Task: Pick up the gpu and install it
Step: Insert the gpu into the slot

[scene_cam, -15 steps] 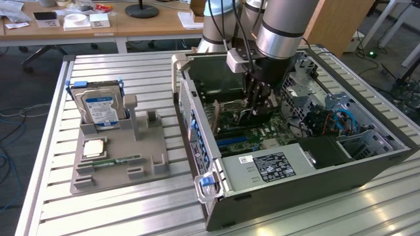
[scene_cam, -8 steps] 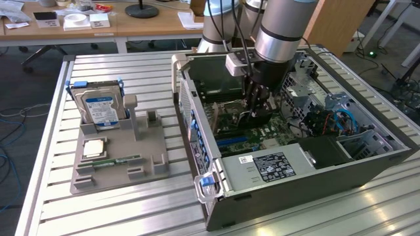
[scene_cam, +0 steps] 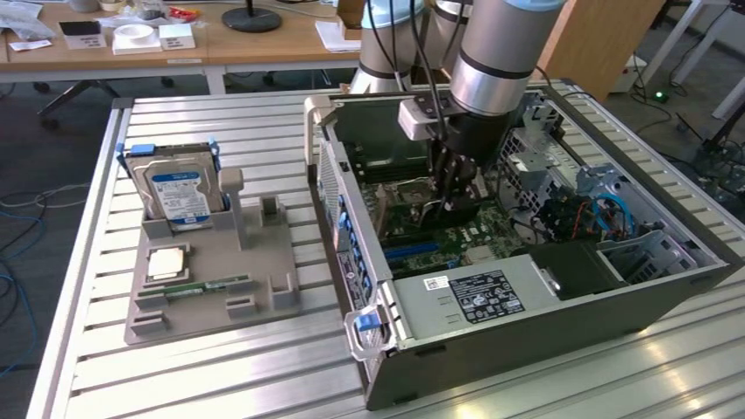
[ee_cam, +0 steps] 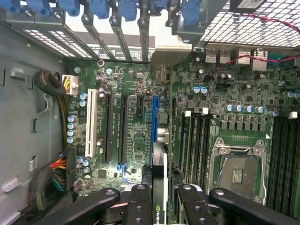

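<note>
Pinching the gpu [ee_cam: 160,164] edge-on, claw [ee_cam: 162,199] inside open case [scene_cam: 512,336], card edge in line with blue slot [ee_cam: 154,117]

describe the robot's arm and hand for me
The arm is a thick silver-grey cylinder with black cables running down its side. A small white box is mounted at the wrist. The hand below is black; its fingers are jointed black bars with round pivot bolts.

Little print can be read. A black label [scene_cam: 480,296] is borne by the power supply [scene_cam: 410,314] and a blue-white label [scene_cam: 181,197] by the hard drive [scene_cam: 173,169], both illegible. A green logo [ee_cam: 159,214] is seen on the gpu [ee_cam: 158,178].
</note>
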`<control>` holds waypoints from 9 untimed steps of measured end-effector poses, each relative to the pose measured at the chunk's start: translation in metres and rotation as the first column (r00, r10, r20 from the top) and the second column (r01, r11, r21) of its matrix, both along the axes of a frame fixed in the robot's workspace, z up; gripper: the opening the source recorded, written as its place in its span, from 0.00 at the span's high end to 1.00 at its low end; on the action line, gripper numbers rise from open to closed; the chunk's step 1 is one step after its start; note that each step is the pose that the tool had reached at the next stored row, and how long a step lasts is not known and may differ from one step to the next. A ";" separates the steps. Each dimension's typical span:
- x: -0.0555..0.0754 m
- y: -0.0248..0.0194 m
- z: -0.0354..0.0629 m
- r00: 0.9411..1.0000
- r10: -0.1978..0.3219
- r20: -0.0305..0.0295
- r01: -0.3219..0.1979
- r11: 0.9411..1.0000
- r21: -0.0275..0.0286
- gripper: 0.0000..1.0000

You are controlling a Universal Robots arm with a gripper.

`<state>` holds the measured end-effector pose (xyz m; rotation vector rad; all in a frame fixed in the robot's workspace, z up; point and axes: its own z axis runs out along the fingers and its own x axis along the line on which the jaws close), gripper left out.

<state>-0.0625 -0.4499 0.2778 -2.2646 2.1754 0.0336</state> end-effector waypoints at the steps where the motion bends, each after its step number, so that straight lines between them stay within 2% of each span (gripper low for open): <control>1: 0.000 -0.0007 -0.0004 1.000 0.001 0.000 -0.001 1.000 0.000 0.74; 9: -0.003 -0.0022 -0.0038 1.000 0.003 0.000 -0.003 1.000 0.000 0.74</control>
